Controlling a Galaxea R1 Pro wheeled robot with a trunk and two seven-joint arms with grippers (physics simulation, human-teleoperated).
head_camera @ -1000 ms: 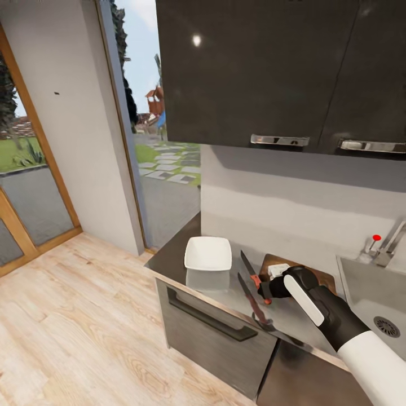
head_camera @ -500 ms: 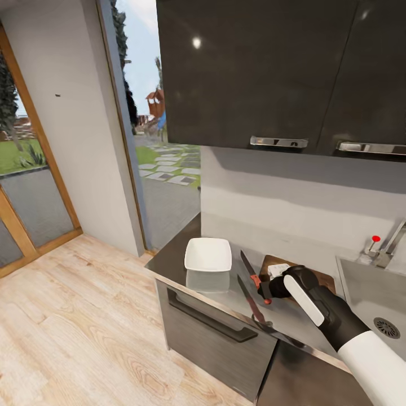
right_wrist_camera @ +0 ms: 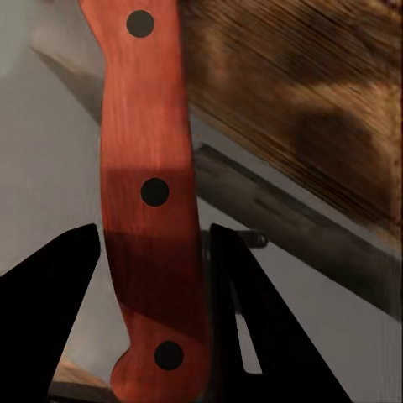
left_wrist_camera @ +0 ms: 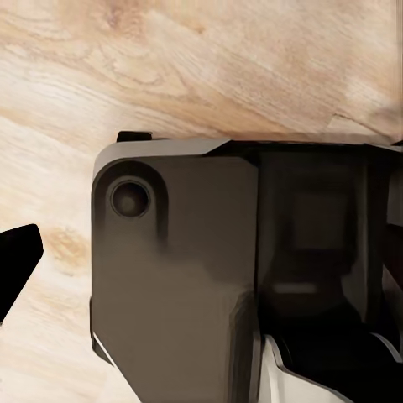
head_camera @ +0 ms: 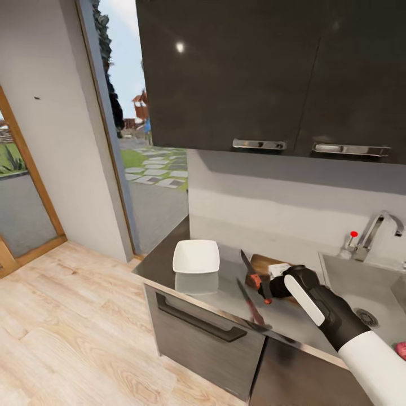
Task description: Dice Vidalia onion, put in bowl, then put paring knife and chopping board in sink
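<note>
Ok so here's where I'm sitting with this one. Going left to right in the head view: the white bowl (head_camera: 195, 256) is sitting at centre-left on the grey surface (head_camera: 225, 290), and as far as I can tell it's looking empty, so no diced onion in there yet. Just right of centre, I'm holding the paring knife (head_camera: 251, 274) with the right end effector (head_camera: 266, 290). In the right wrist view the red-orange handle (right_wrist_camera: 154, 201) is running between the two dark fingers (right_wrist_camera: 50, 311), which are sitting close on either side of it, so I'm judging that as a closed-down grip on the handle. The blade is pointing up and away toward the backsplash. Right behind it the chopping board (head_camera: 265, 263) is lying flat, with a small white thing showing there that I can't make out. Further right, the sink (head_camera: 361, 287) with its chrome tap (head_camera: 375, 228), and at the lower right edge a pinkish lump (head_camera: 401, 349) that I can't identify for sure.

Left end effector: its wrist view is showing wood floor (left_wrist_camera: 201, 75) and dark robot body, so I can't tell whether it's open or not.

Progress-wise, I'm guessing mid-task: knife in hand, and bowl filling plus dumping knife and board in the sink are looking undone.
</note>
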